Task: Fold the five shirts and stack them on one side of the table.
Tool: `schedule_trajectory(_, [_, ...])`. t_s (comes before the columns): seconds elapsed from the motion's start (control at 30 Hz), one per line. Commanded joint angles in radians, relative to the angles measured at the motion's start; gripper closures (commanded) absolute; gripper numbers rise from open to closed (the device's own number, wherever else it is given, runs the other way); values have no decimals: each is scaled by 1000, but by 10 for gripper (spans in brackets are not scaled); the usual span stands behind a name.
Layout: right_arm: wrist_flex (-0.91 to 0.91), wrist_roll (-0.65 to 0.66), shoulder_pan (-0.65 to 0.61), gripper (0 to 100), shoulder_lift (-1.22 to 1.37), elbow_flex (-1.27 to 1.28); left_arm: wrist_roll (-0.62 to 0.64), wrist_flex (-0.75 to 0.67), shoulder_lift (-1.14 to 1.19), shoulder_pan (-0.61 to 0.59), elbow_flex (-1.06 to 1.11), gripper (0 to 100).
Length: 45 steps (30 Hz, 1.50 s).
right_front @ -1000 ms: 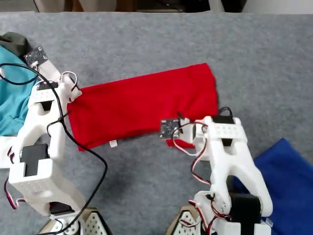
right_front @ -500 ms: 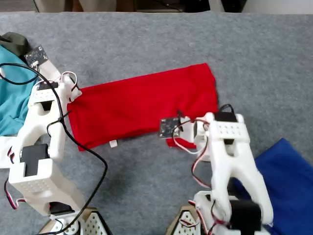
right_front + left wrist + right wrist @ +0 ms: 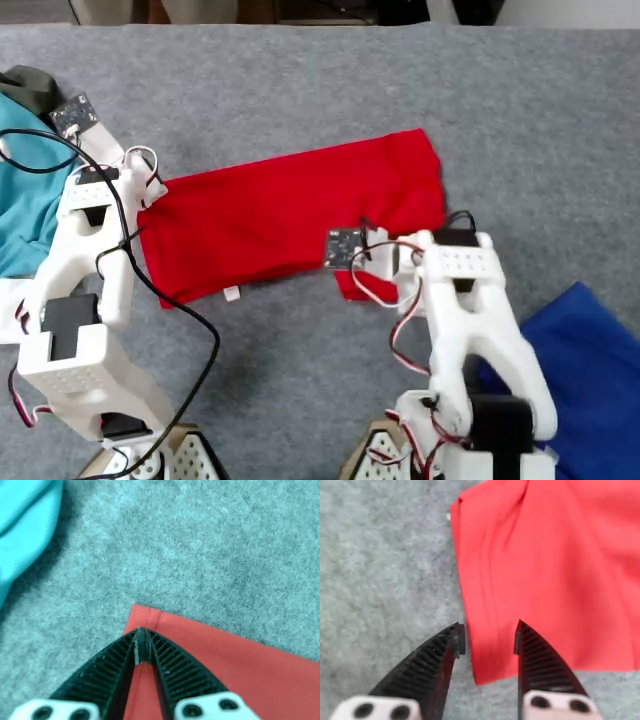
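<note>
The grey desk [image 3: 300,80] carries the red shirt [image 3: 270,215], which lies as a long strip slanting across the middle of the high view. A teal shirt [image 3: 25,200] sits at the left edge and a blue shirt [image 3: 590,350] in the lower right corner, both apart from the red one. The left hand [image 3: 142,639] is pinched tight on the red shirt's left end, close to 1 corner of the hem, while the right hand [image 3: 489,632] is partly open at the strip's lower right end, 1 jaw over bare desk and the other over the cloth.
</note>
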Motion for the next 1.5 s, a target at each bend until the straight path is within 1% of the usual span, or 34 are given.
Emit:
schedule_trajectory(0.0, [-25,-29,-35,815,31,-1,-12,3,-8,-3,-48,980])
schedule_trajectory(0.2, [-23,-44,-71,815,36,5,-12,2,-8,-3,-48,980])
schedule_trajectory(0.43, [-28,-40,-68,815,48,7,-12,2,-8,-3,-48,980])
schedule_trajectory(0.67, [-31,-29,-64,815,136,-13,-12,2,-8,-3,-48,980])
schedule_trajectory(0.73, [-37,-29,-53,815,143,-22,-12,3,-8,-3,-48,980])
schedule_trajectory(0.9, [-95,0,33,818,145,-22,-12,3,-8,-3,-46,980])
schedule_trajectory(1.03, [-95,8,38,821,165,-28,-12,3,-8,-3,-46,980])
schedule_trajectory(1.33, [-94,9,36,984,180,-47,-32,5,-8,-2,-44,980])
schedule_trajectory(1.47, [-101,8,38,994,182,-65,-32,5,-8,-2,-44,980])
